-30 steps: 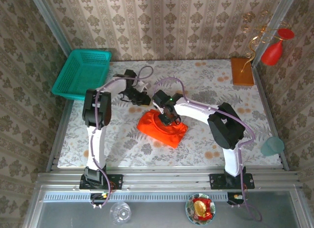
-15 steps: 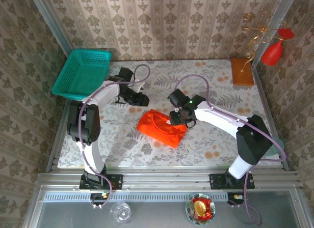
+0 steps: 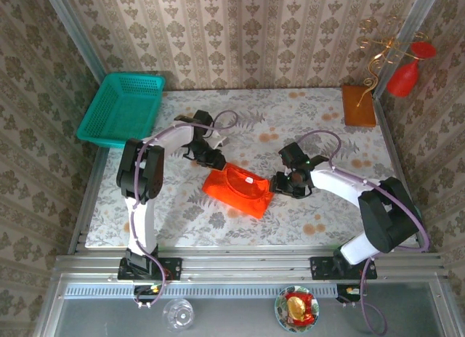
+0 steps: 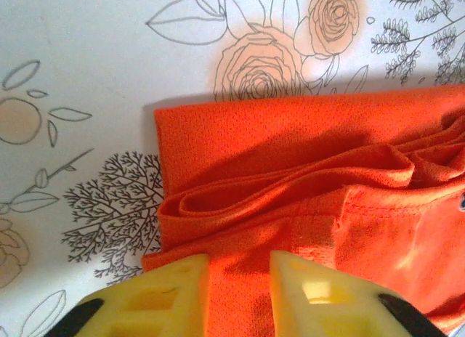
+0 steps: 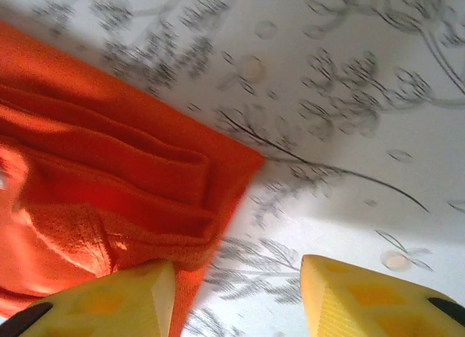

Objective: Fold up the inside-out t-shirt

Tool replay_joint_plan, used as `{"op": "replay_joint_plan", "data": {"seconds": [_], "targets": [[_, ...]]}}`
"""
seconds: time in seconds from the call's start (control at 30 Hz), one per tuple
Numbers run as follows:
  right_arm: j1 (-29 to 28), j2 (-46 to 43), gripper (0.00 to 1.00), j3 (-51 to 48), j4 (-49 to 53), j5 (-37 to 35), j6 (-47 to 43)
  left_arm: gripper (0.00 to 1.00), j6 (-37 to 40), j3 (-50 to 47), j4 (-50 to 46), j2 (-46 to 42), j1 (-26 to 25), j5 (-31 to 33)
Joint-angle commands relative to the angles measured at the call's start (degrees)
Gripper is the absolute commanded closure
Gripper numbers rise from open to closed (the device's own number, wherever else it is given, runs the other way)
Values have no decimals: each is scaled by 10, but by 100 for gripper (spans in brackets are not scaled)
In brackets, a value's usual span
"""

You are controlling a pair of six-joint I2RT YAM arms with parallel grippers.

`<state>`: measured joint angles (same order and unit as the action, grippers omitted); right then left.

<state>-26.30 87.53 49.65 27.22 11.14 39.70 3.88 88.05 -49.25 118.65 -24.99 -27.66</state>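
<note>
Top external view is showing the inside-out t-shirt (image 3: 238, 189) lying folded up small in the middle of the table (image 3: 327, 134), with a gripper at each end of it. The left gripper (image 3: 210, 156) is sitting at the shirt's far left corner. Its jaws are standing only a little way apart, with orange cloth lying flat under the gap, and it is not looking like it is holding anything. The right gripper (image 3: 280, 183) is sitting at the shirt's right corner with its jaws standing wide apart, holding nothing. One jaw is hanging over the shirt's edge and the other over bare table. The folded layers are looking loose and bumpy. If a gripper is closing here, it may be catching just the top layer and pulling the fold open. If an arm is lifting away with cloth caught on a jaw, the whole bundle may be sliding or coming undone.
</note>
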Motion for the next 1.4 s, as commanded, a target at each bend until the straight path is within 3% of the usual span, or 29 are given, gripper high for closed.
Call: {"op": "replay_joint_plan", "data": {"seconds": [0.0, 0.13, 0.3, 0.4, 0.67, 0.9, 1.1, 1.2, 1.37], "targets": [[6, 16, 52, -5, -61, 45, 22, 85, 1, 1, -5, -20, 8, 16], [8, 26, 63, 5, -73, 53, 25, 95, -16, -20, 24, -49, 18, 16], [9, 22, 92, 17, -60, 32, 25, 100, -29, -37, 47, -69, 22, 34], [12, 27, 100, 20, -40, -1, 27, 100, -44, -46, 62, -62, 27, 53], [17, 63, 100, 31, -31, -47, 6, 100, -66, -82, 102, -34, 37, 47], [34, 123, 100, 109, -14, -32, -60, 100, -116, -138, 142, -102, 58, 58], [39, 103, 82, 153, 44, -29, -85, 99, -138, -152, 136, -175, 38, 54], [39, 78, 72, 143, 59, -18, -75, 98, -151, -144, 129, -194, 3, 65], [39, 43, 65, 107, 47, 28, -48, 99, -167, -118, 129, -171, -69, 66]]}}
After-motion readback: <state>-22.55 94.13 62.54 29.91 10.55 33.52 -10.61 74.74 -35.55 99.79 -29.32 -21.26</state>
